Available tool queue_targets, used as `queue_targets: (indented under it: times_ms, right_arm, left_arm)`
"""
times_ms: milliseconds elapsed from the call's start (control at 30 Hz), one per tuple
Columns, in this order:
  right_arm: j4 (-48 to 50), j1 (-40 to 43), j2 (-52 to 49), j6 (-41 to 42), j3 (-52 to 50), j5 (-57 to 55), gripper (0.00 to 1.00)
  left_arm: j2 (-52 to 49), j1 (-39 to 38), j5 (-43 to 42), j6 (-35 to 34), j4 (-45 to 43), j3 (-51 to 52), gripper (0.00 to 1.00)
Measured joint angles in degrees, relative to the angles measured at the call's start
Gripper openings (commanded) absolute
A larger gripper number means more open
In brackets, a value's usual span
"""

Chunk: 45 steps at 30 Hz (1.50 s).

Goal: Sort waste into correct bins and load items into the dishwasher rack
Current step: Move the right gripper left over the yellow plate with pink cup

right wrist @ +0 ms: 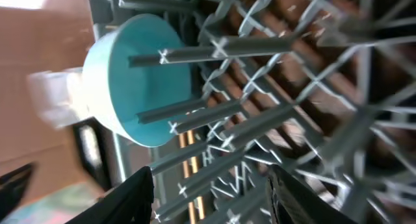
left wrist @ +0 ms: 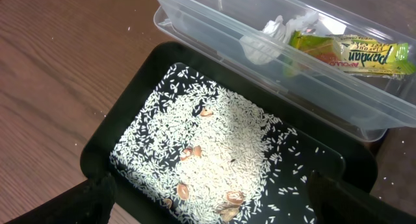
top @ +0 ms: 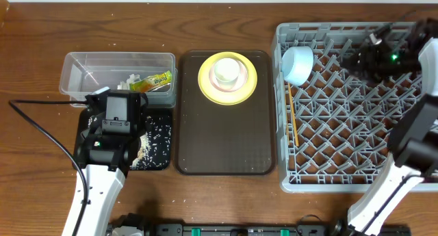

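The dishwasher rack (top: 342, 147) lies directly under the right gripper (right wrist: 209, 185), whose fingers stand apart with nothing between them. To that gripper's left, past the rack's wall, sits the brown serving tray (top: 226, 140). On its far end is a stack: the yellow plate (top: 202, 77), the pale pink bowl (top: 228, 90) on it, and the small white cup (top: 227, 70) inside.

From the right gripper the stack lies left and a little nearer the robot. From the left gripper (left wrist: 214, 191) it lies right and ahead. That gripper, spread wide and empty over the black tray (left wrist: 123, 100), looks slightly the nearer. The stack is round, so it has no long axis to line up with.

The light blue bowl (top: 298, 63) stands on edge among the pegs, left of the right gripper. The chopsticks (top: 291, 116) lie fore-and-aft along the rack's left wall.

Ahead of the left gripper, the clear tub (top: 89, 68) holds the snack wrapper (left wrist: 351, 54) and the tissue (left wrist: 273, 36). The rice (left wrist: 221, 139) lies beneath it in the black tray.

The wrapper reads "pandan"; its finer print is too small to make out.
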<state>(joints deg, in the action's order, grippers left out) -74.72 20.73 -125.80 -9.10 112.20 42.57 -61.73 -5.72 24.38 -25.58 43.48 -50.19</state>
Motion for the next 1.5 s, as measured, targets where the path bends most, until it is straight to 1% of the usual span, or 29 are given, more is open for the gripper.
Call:
queue_targets:
  times_ms: [133,200,233,300,367,400,433,567,767,933,1233,1500]
  right_arm:
    - [1.38,-4.87,8.44,3.32,1.09,-8.96,0.48]
    - [1.81,-8.94,12.46,4.28,1.62,-12.96,0.48]
    - [1.95,-11.39,14.14,4.59,1.90,-14.64,0.45]
    - [2.25,-16.11,16.28,4.94,2.36,-17.53,0.31]
    - [2.29,-20.48,16.83,5.29,2.49,-19.71,0.12]
    - [2.23,-22.58,16.72,5.64,2.49,-21.03,0.05]
    - [2.25,-24.35,16.31,5.60,2.49,-22.08,0.01]
    - [2.47,-29.57,13.62,6.03,2.47,-27.39,0.01]
    - [3.85,-32.26,7.91,6.03,2.47,-33.70,0.01]
    - [4.50,-31.58,4.22,6.03,2.43,-36.22,0.01]
    - [3.98,-27.30,3.58,7.48,2.43,-40.02,0.01]
    - [1.51,-25.68,3.65,8.66,2.54,-40.00,0.11]
  left_arm:
    - [0.00,0.00,0.00,0.00,0.02,0.00,0.96]
    - [0.00,0.00,0.00,0.00,0.02,0.00,0.96]
    - [0.00,0.00,0.00,0.00,0.02,0.00,0.96]
    - [0.00,0.00,0.00,0.00,0.02,0.00,0.96]
    - [0.00,0.00,0.00,0.00,0.00,0.00,0.96]
    - [0.00,0.00,0.00,0.00,0.00,0.00,0.96]
    - [0.00,0.00,0.00,0.00,0.00,0.00,0.96]
    - [0.00,0.00,0.00,0.00,0.00,0.00,0.96]
    - [0.00,0.00,0.00,0.00,0.00,0.00,0.96]
    - [0.00,0.00,0.00,0.00,0.00,0.00,0.96]
    - [0.00,0.00,0.00,0.00,0.02,0.00,0.96]
    - [0.00,0.00,0.00,0.00,0.02,0.00,0.96]
